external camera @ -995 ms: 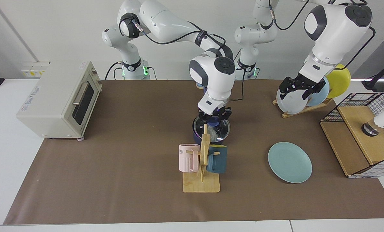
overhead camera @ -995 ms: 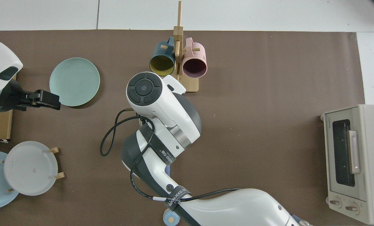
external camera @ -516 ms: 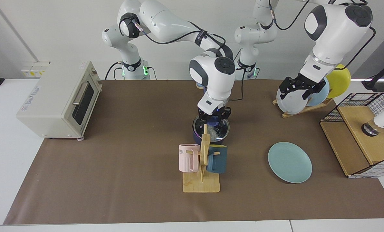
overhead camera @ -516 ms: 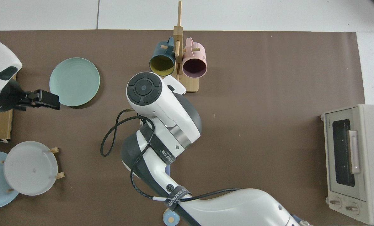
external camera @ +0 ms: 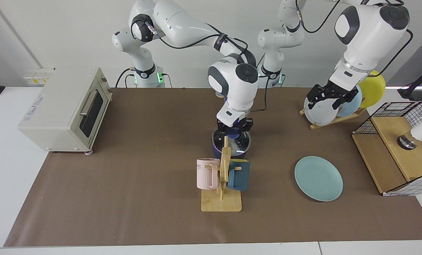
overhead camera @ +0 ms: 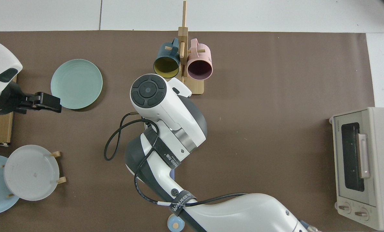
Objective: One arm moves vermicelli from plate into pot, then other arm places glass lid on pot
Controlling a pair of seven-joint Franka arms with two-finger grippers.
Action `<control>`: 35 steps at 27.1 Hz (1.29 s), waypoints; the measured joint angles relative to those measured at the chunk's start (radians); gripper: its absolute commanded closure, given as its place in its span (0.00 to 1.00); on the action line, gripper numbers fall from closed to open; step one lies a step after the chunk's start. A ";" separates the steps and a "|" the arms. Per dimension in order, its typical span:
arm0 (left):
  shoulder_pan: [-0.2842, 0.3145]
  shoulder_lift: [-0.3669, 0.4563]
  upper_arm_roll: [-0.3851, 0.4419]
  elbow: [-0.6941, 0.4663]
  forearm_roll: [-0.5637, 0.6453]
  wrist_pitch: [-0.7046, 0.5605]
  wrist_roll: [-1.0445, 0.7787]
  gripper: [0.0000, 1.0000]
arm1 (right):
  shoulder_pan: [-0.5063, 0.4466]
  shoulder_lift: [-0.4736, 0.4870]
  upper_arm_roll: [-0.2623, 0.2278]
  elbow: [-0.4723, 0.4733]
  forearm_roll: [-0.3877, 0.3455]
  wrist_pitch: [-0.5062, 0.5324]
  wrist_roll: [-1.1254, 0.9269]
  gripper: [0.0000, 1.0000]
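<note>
The dark navy pot [external camera: 215, 151] stands at the table's middle, just behind the mug rack. On it rests the glass lid [external camera: 218, 139], and the white vermicelli [external camera: 238, 146] shows through the glass. My right gripper [external camera: 234, 126] grips the lid's blue knob [external camera: 234, 133], a finger to each side. In the top view the right arm hides the pot and lid. The pale teal plate [external camera: 318, 178] [overhead camera: 76, 83] lies bare. My left gripper [external camera: 325, 101] [overhead camera: 47, 102] waits, open, raised in front of the plate rack.
A wooden mug rack [external camera: 222, 198] with a pink mug [external camera: 207, 173] and a dark teal mug [external camera: 239, 174] stands right in front of the pot. A toaster oven [external camera: 66, 108] sits at one end. At the other end are an upright plate rack [external camera: 333, 106] and a wire basket [external camera: 402, 148].
My right gripper still holds the knob while the lid stays on the pot. The left arm has barely moved.
</note>
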 measured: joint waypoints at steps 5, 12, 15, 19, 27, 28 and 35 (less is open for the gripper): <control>0.000 0.000 0.000 0.000 0.000 0.000 0.000 0.00 | 0.001 -0.001 0.000 0.000 0.000 -0.005 0.000 0.00; 0.000 0.000 0.000 0.000 0.000 0.000 0.000 0.00 | 0.002 -0.008 0.000 0.000 0.000 -0.011 0.000 0.00; 0.000 0.000 0.000 0.000 0.000 0.000 0.000 0.00 | 0.002 -0.014 -0.001 0.000 0.000 -0.013 0.000 0.00; 0.000 0.000 0.000 0.000 0.000 0.000 0.000 0.00 | -0.004 -0.043 -0.008 0.003 0.000 -0.043 0.000 0.00; 0.000 0.000 0.000 0.000 0.000 0.000 0.000 0.00 | -0.074 -0.187 -0.029 0.002 0.000 -0.136 -0.010 0.00; 0.000 0.000 0.000 0.000 0.000 0.000 0.000 0.00 | -0.091 -0.208 -0.030 0.000 0.000 -0.150 -0.023 0.00; 0.000 0.000 0.000 0.000 0.000 0.000 0.000 0.00 | -0.236 -0.384 -0.032 -0.086 0.000 -0.239 -0.150 0.00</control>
